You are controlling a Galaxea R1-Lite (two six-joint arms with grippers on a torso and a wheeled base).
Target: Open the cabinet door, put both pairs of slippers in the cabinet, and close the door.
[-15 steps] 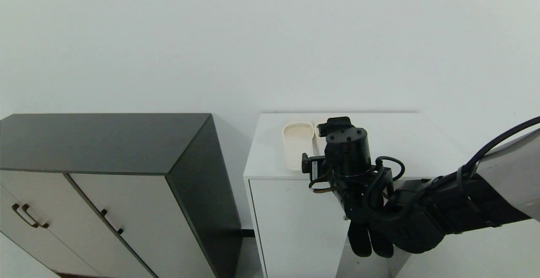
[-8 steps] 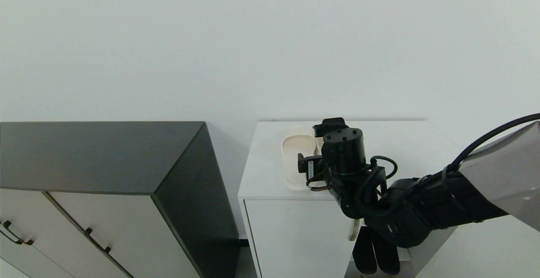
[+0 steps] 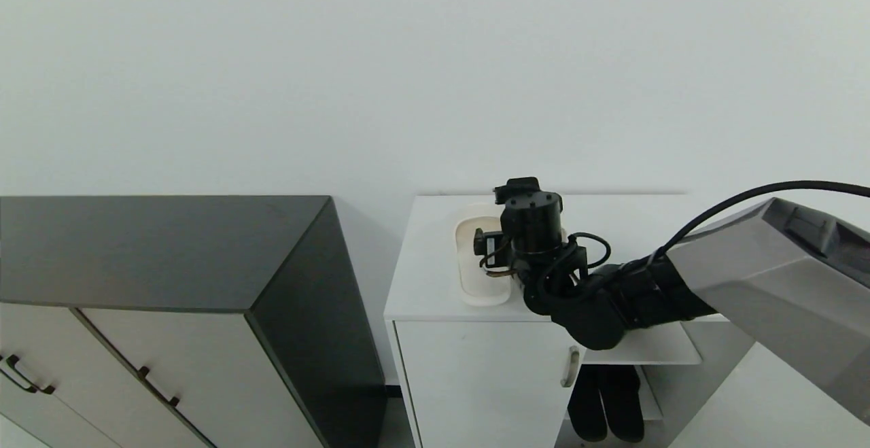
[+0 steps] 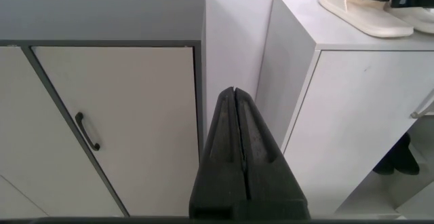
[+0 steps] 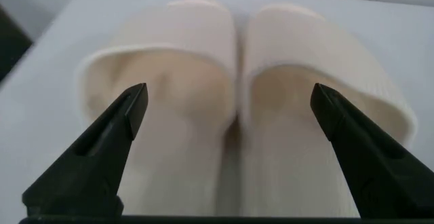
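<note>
1. white wall (image 3: 435, 60) runs behind everything. a white cabinet (image 3: 476, 366) stands against it, and a dark cabinet (image 3: 170, 244) is just beside it on the robot's left.
2. cream slippers (image 3: 479, 268) lie side by side, touching, on top of the white cabinet, toward its left side and near the front edge. black slippers (image 3: 605, 400) already sit low inside, where the cabinet's right half stands open.
3. right pincer (image 5: 228, 95) is spread wide at the cream pair, one finger at each slipper, with nothing gripped yet. left pincer (image 4: 235, 91) is pressed together on nothing, low in front of the gap between the two cabinets.
4. the slippers look like moulded foam, so probably light, soft and springy, with a matt skin that should not slip, and not fragile. squeezing the inner sides at the arched straps should carry both as one. too gentle a pinch and one may slide free.
5. the front edge is close, so a push rather than a lift could tip the pair off.
6. there is open room above and in front of the top. the path likely goes up, out past the edge, then down into the opening.
7. the shelf (image 3: 652, 353) above the black pair looks the nearer landing spot. the door handle (image 3: 573, 366) sits right at the opening's edge and wants a wide berth.
</note>
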